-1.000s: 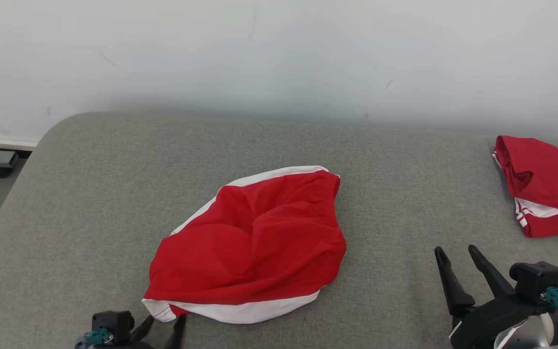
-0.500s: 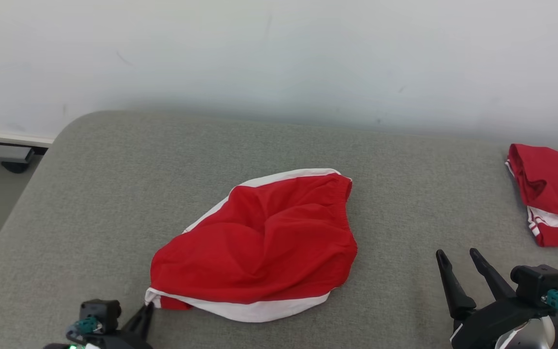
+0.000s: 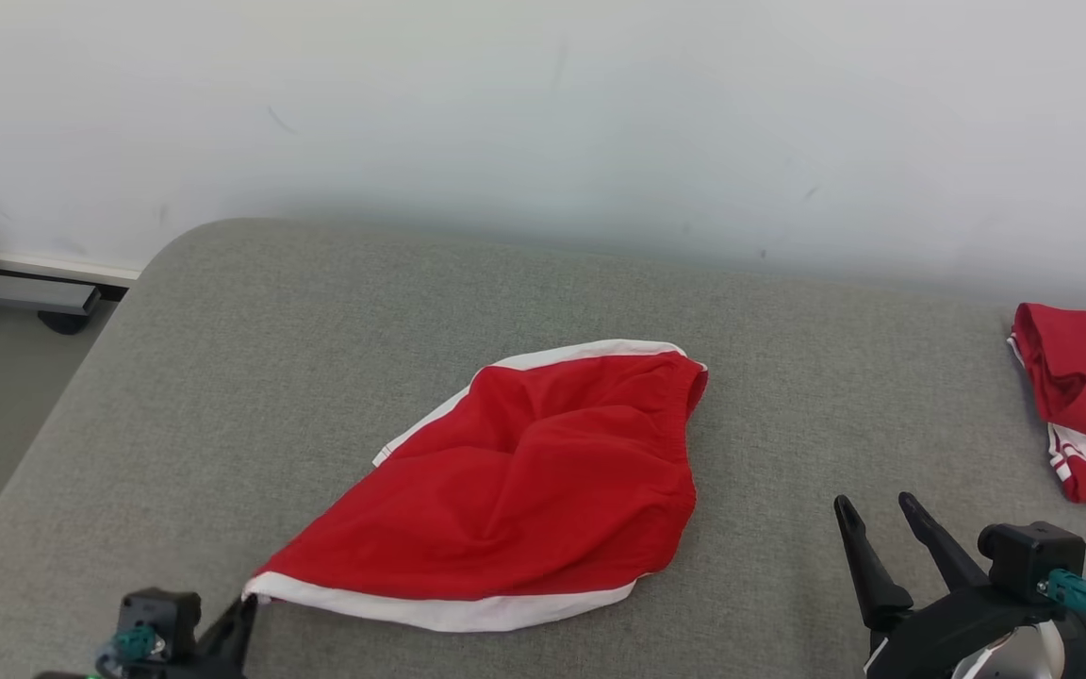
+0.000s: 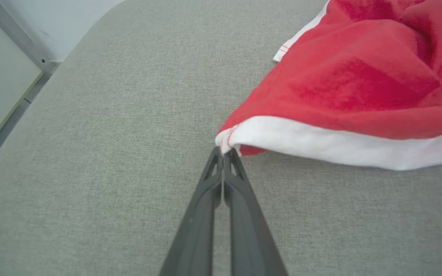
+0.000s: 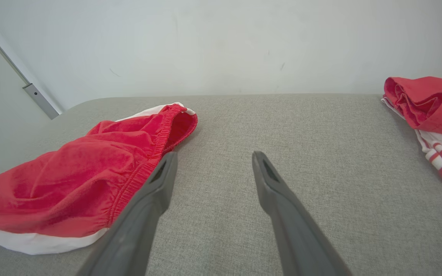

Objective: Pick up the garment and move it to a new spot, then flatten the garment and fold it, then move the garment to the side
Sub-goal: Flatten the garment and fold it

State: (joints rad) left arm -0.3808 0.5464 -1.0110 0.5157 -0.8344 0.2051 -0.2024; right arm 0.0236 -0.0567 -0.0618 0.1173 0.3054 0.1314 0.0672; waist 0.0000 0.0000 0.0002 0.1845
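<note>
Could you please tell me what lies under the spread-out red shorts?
The red shorts lie on the grey cushion, which shows all around them. The patch beneath is covered by cloth, so anything there cannot be seen.

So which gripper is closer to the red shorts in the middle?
Left. The left gripper has its jaws shut on a white-trimmed corner of the red shorts; the right gripper sits open to their right, apart.

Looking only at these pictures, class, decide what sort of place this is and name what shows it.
Probably an indoor room set up for garment folding: a grey fabric-covered padded surface against a plain white wall, red white-trimmed shorts spread on it, another red garment set aside.
</note>
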